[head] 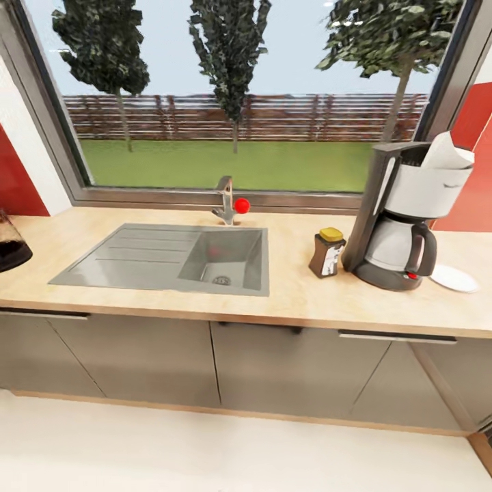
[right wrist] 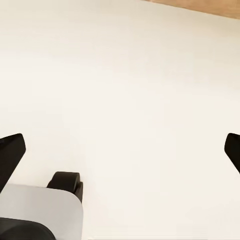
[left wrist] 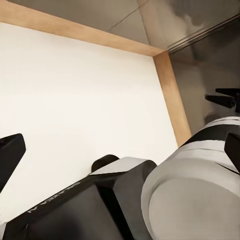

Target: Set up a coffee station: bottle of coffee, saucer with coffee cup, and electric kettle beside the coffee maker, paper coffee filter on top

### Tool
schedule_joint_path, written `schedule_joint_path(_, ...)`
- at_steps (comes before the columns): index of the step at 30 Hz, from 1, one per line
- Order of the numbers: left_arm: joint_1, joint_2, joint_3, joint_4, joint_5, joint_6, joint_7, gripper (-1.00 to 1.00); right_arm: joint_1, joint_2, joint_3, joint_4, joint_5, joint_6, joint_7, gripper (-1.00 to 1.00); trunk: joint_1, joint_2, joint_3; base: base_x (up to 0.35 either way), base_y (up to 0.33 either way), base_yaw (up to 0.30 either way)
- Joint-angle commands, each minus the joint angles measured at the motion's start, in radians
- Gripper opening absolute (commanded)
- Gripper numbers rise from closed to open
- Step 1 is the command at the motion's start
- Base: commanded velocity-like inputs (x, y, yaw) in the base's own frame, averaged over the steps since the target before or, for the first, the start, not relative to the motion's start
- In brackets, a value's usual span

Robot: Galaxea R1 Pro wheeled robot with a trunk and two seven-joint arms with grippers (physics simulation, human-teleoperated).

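Note:
The coffee maker (head: pixel 400 225) stands on the kitchen countertop (head: pixel 294 294), right of the sink. A white paper coffee filter (head: pixel 445 153) sticks up from its top. The bottle of coffee (head: pixel 327 253), with its yellow lid, stands just left of the machine. The white saucer (head: pixel 454 278) lies bare on the counter at the machine's right. At the counter's far left, the dark electric kettle (head: pixel 9 247) is cut by the picture's edge. The coffee cup is out of view. My left gripper (left wrist: pixel 121 152) and right gripper (right wrist: pixel 121 150) are open, over pale floor, with nothing between their fingers.
A steel sink (head: pixel 123 263) with a tap (head: pixel 225 199) and a red knob sits mid-counter under a wide window. Dark grey cabinets (head: pixel 294 369) run below, with a wooden plinth (left wrist: pixel 172 95) at the floor. My own base (left wrist: pixel 190 190) shows in the left wrist view.

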Motion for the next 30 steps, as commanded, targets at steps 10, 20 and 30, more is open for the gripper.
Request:
schedule_joint_path(10,-0.001,0.001,-0.008,0.001,0.008,-0.006,0.0,1.0,-0.001,0.001,-0.008,0.002,0.006,-0.003,0.009,1.0,0.0,0.0,-0.001,0.0,0.0,0.268)
schedule_joint_path(20,-0.001,0.001,-0.008,0.001,0.008,-0.006,0.0,1.0,0.0,0.001,-0.008,0.002,0.006,-0.003,0.009,1.0,0.0,0.0,-0.001,0.0,0.0,0.268)
schedule_joint_path(30,-0.001,0.001,-0.007,0.001,0.008,-0.006,0.0,1.0,0.0,0.001,-0.008,0.002,0.006,-0.003,0.009,1.0,0.0,0.0,-0.001,0.0,0.122,0.231)
